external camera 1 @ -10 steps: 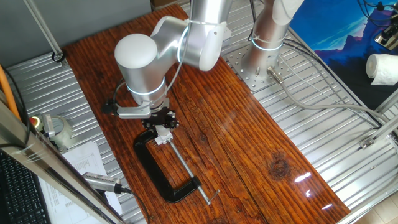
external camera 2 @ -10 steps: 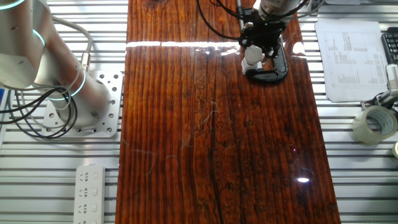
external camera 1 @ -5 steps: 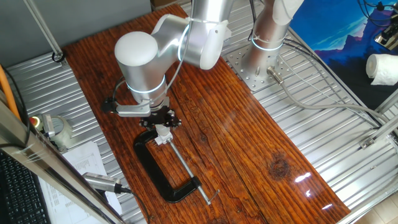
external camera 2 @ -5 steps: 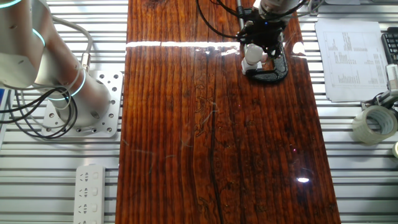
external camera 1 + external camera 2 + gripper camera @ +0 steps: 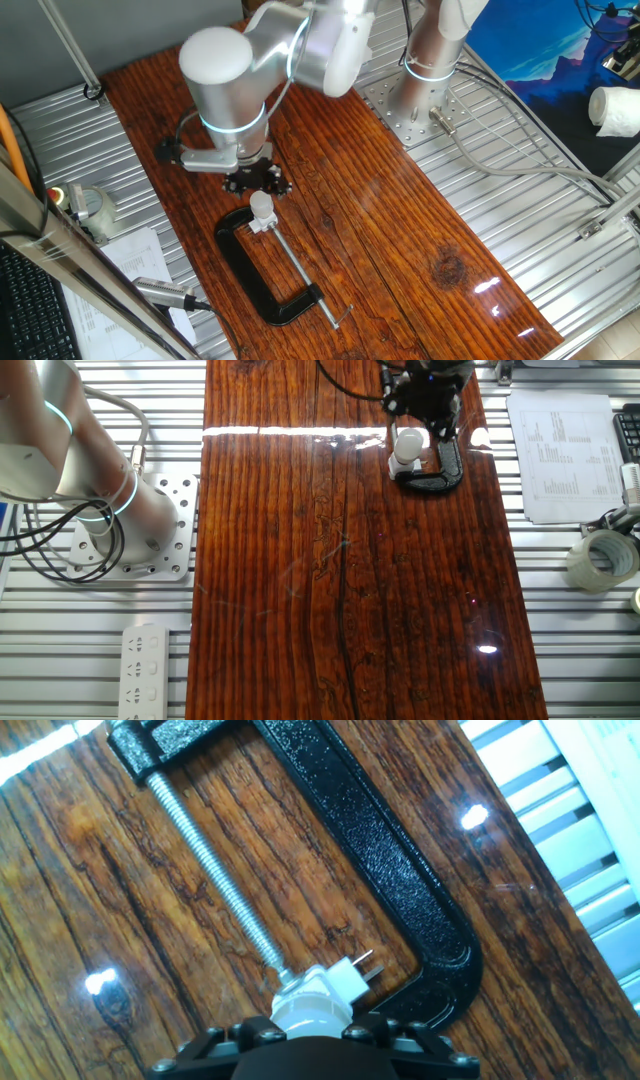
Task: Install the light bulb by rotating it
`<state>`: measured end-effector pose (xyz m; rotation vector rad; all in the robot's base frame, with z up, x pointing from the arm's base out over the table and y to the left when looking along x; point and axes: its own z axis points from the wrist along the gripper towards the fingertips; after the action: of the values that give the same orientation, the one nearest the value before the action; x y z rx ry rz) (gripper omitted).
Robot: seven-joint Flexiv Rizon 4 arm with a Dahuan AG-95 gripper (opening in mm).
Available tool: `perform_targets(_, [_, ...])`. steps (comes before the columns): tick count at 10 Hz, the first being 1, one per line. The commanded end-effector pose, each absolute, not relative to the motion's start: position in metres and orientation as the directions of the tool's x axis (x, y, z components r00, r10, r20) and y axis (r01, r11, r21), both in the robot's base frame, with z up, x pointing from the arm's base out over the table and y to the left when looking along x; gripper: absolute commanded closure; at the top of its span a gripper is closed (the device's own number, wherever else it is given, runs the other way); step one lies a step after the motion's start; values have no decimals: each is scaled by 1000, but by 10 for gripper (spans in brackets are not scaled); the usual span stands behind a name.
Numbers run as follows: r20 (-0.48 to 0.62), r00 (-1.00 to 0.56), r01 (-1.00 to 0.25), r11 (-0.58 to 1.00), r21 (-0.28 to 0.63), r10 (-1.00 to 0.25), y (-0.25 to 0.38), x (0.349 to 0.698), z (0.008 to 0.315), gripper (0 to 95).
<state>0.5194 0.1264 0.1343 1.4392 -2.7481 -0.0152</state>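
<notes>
The claw (image 5: 256,183) hangs just above the light bulb (image 5: 261,205), apart from it and holding nothing; how wide its fingers stand cannot be told. Directly below the claw the bulb stands upright with its rounded pale head up, seated in a small white socket block (image 5: 262,223). The block sits gripped between the jaw and the silvery screw (image 5: 205,855) of a black C-clamp (image 5: 252,275), which lies flat on the wooden table (image 5: 400,240), stretching away from the claw
</notes>
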Motion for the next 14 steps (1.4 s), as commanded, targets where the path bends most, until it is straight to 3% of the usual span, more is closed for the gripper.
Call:
perform_targets(1, [21,-662,-748,663,21,-749,123,515,151,570])
perform_targets(2, [10,-709,-705,709,10,-705,119,514,157,570])
perform_targets(4, [-4,-806,-592,806,-6,-592,113,510,168,950])
perform_targets(10, [-3,-934,-357,934,-11,-357,111,501,184,950])
perform_targets(14, [-5,-938,-347,938,-5,-347,111,501,184,950])
